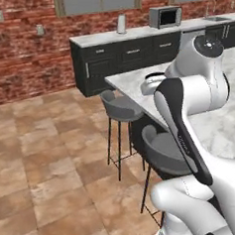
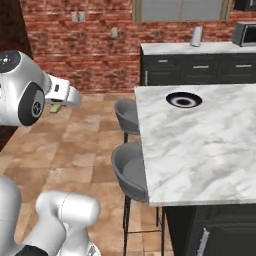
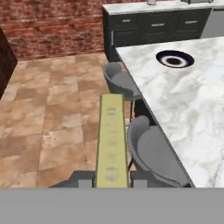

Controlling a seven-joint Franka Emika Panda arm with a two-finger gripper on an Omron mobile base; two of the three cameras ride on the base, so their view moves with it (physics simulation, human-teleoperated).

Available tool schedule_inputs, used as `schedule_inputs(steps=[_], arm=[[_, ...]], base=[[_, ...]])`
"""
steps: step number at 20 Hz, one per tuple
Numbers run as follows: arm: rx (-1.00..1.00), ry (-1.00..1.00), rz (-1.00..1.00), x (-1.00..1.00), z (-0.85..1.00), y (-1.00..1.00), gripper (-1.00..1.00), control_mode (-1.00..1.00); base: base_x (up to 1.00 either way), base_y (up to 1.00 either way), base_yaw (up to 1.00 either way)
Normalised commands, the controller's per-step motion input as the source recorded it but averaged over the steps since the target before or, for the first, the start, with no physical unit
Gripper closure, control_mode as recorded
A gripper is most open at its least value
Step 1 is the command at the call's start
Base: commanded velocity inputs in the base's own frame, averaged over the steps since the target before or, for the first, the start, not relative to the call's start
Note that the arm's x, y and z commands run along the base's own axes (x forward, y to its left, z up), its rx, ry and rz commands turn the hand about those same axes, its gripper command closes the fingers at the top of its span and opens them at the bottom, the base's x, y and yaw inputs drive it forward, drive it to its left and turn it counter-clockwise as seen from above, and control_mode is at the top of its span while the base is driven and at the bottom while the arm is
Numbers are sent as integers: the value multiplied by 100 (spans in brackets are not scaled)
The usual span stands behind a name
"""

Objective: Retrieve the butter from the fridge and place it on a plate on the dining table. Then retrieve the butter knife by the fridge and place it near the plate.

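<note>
One thing in my hand (image 3: 112,180) — the butter (image 3: 111,135), a pale yellow stick clamped between the fingertips and running out ahead of me in the hand view. In the right base view the hand (image 2: 59,104) hangs over the tiled floor, well off the left side of the dining table (image 2: 210,145), with a sliver of the butter (image 2: 55,107) showing under it. So I judge this as the carry step: butter out of the fridge, not yet on the plate. The plate (image 2: 184,100) sits on the marble tabletop toward the far left corner, dark rim, white ring, brown centre — nothing on it that I can see; same in the hand view, where the plate (image 3: 175,59) looks bare. Next move, as I read it: swing across over the two grey stools (image 2: 131,170) and the table edge, get above the plate centre, lower, then let go. The stick is shorter than the plate is wide, so if it lands centred it will fit within the rim. Knife step not started; I can't see the knife or the fridge from here.
</note>
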Motion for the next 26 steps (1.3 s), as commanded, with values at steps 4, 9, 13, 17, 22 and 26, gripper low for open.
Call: schedule_inputs(steps=[4, 9, 13, 17, 22, 26], arm=[[0, 0, 0, 0, 0, 0, 100, 100], [0, 0, 0, 0, 0, 0, 100, 100], [0, 0, 0, 0, 0, 0, 100, 100], [0, 0, 0, 0, 0, 0, 100, 100], [0, 0, 0, 0, 0, 0, 100, 100], [0, 0, 0, 0, 0, 0, 100, 100]], base=[[69, 99, -68], [74, 100, -66], [69, 100, -66], [45, 100, -65], [28, 100, -47], [20, 90, -38]])
